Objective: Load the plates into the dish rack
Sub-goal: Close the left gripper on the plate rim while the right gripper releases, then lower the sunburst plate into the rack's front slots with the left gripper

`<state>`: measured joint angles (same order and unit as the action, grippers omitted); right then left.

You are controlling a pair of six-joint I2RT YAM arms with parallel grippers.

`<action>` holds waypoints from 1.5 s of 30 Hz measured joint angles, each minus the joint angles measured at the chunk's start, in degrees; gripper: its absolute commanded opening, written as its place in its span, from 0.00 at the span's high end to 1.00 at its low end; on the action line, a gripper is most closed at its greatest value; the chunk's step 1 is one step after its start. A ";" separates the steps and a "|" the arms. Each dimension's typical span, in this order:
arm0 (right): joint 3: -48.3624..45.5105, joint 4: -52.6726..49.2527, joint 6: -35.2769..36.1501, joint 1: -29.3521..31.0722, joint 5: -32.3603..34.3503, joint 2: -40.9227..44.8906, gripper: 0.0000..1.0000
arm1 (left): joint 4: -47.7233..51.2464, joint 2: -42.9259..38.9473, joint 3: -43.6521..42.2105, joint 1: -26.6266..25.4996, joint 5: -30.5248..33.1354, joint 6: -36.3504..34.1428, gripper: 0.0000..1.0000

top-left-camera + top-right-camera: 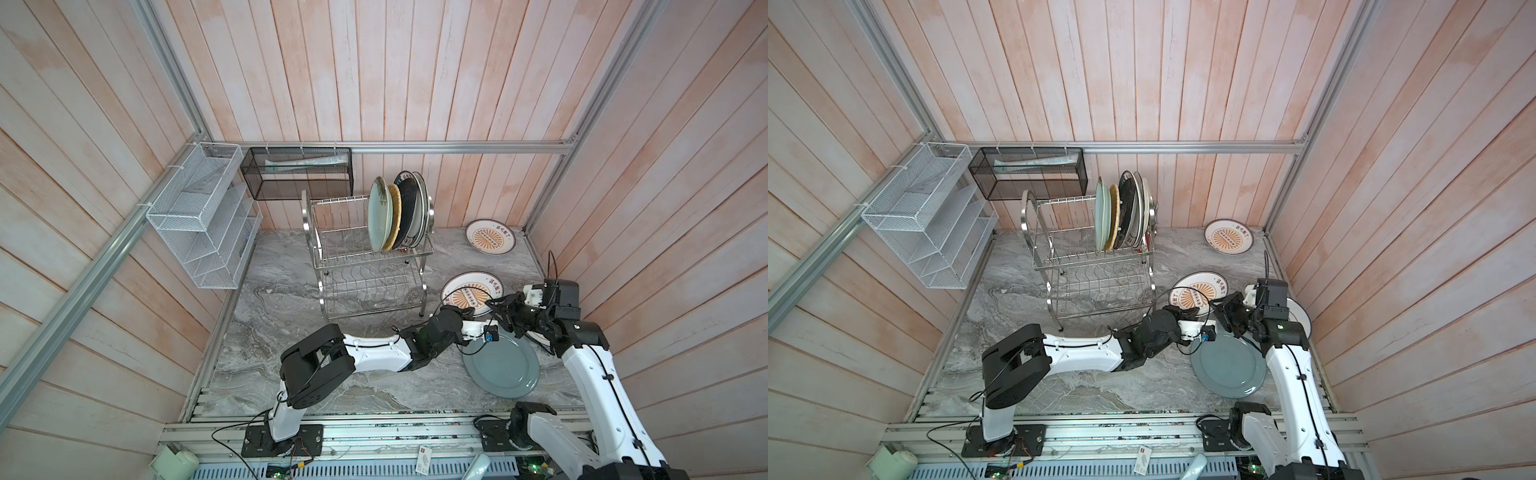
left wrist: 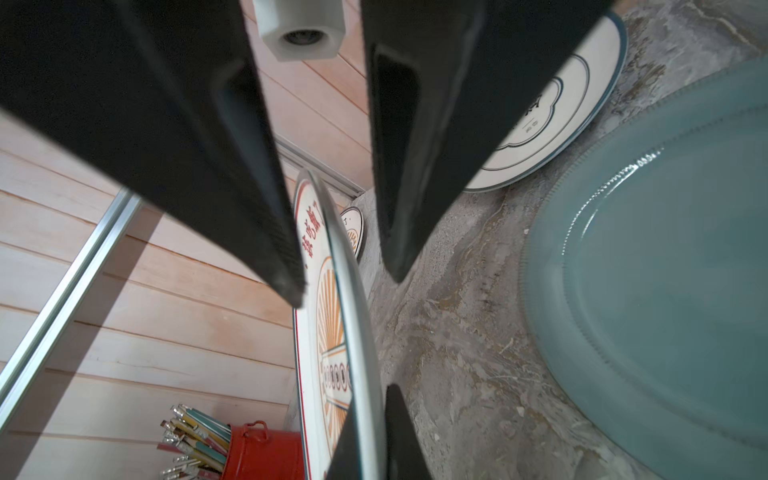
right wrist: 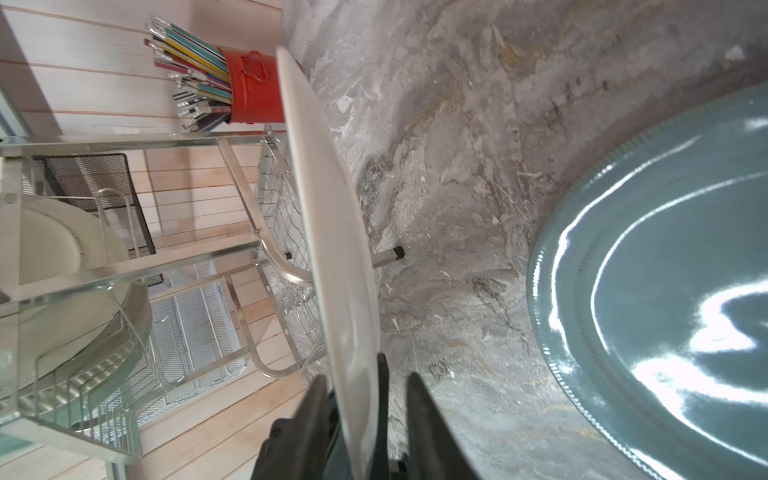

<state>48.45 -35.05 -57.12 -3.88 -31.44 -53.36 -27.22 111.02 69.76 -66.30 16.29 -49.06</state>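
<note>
The left gripper (image 2: 372, 419) is clamping the rim of a sunburst plate (image 1: 465, 286), holding it roughly level above the table, while the right gripper (image 2: 345, 282) is standing open astride that rim. The dish rack (image 1: 365, 257) is carrying about five plates (image 1: 380, 212) upright in its upper tier. The grey-blue plate (image 1: 503, 370), a second sunburst plate (image 1: 490, 236) and a blue-rimmed white plate (image 2: 561, 124) are lying on the table, waiting. The loading is looking just over half done.

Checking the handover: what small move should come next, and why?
Probably draw the right gripper straight back off the sunburst plate. Its jaws stand open around the rim, while the left gripper is shut on that plate, so the left arm can then carry it to the dish rack.
</note>
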 measured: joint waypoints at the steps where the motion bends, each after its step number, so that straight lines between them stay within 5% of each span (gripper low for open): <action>1: 0.68 1.01 0.13 0.00 0.17 -0.11 0.07 | 0.98 -1.73 -1.20 -0.15 0.04 1.33 1.00; 12: 11.43 15.54 6.32 0.00 5.40 -5.05 0.02 | 18.03 -36.72 -12.46 -2.38 -12.85 25.38 1.00; 18: 11.21 19.56 9.40 0.00 7.48 -4.87 0.02 | 23.63 -50.64 -5.64 -0.24 -15.17 39.74 1.00; 25: 8.92 21.68 11.43 3.23 8.55 -3.54 0.02 | 22.99 -47.95 15.80 4.44 -3.61 47.25 1.00; 32: 7.45 21.75 14.88 7.26 10.01 -0.94 0.02 | 33.97 -35.56 33.59 18.12 3.15 59.14 1.00; 41: 3.56 21.94 15.98 7.98 9.88 0.26 0.02 | 51.17 -25.62 35.10 24.76 6.80 68.81 1.00; 45: 2.25 22.27 16.13 8.22 9.60 0.70 0.02 | 51.04 -26.82 31.26 26.14 7.15 70.60 1.00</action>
<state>50.70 -12.78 -40.99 4.34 -21.85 -52.66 23.81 84.20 101.01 -40.16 23.44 21.54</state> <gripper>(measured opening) 0.978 0.083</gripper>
